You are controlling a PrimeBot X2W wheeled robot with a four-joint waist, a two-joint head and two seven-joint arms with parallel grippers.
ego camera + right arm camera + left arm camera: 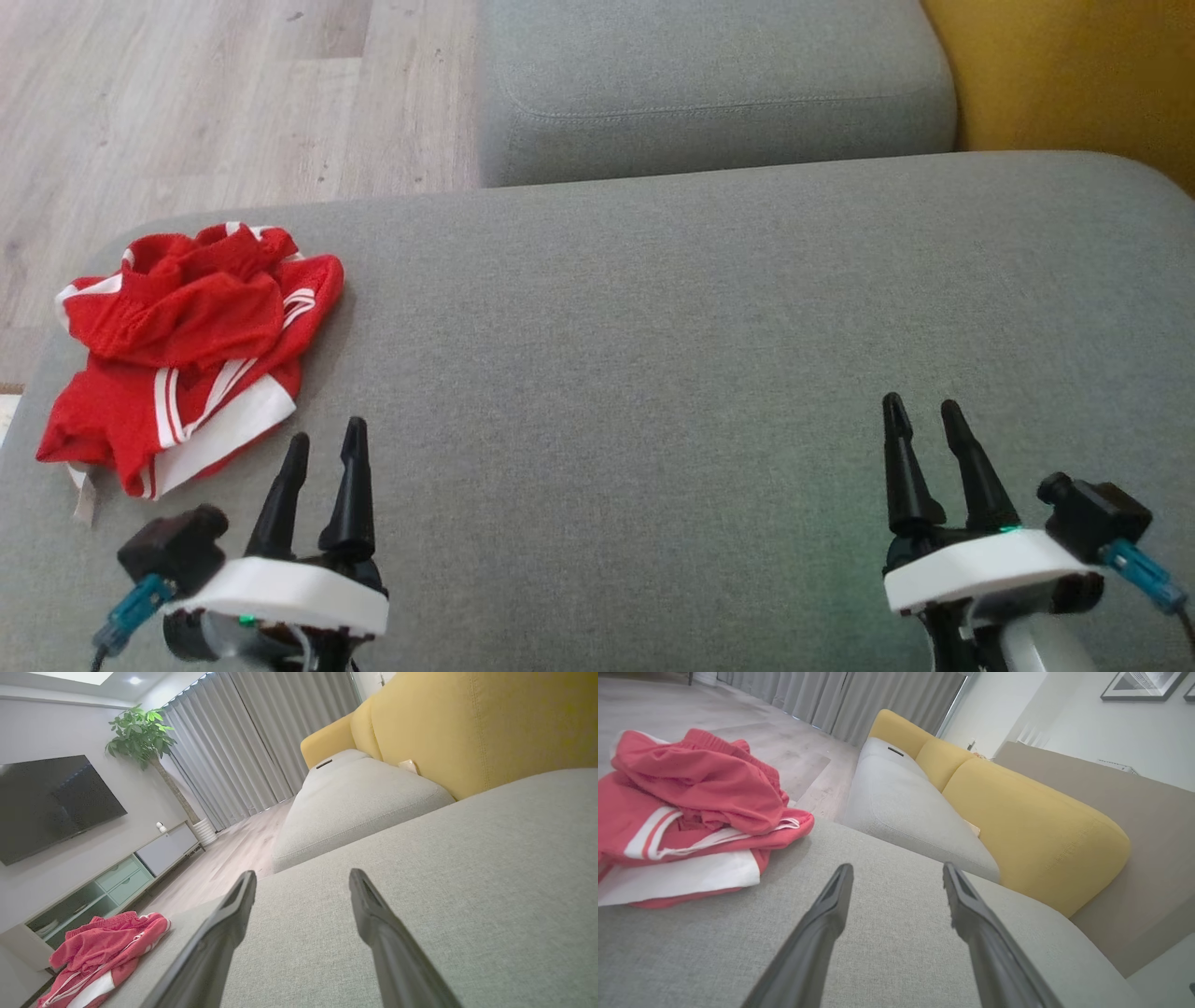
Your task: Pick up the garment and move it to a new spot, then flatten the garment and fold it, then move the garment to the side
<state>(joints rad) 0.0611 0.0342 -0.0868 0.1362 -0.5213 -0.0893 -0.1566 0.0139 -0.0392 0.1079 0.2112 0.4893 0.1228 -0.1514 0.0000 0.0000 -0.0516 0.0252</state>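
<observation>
Left fingers (351,495) spread wide, nothing held. Right fingers (904,476) likewise wide and empty. Both poised low over grey sofa seat (653,373). Red-and-white garment (187,345) seen crumpled in heap at seat's left end, near left fingers but not touched, well apart from right fingers. 0 of 3 stages judged done: pick-up and relocation, flattening and folding, moving aside all left.

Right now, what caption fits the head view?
Crumpled red garment on grey cushion; left gripper and right gripper open, empty.
</observation>
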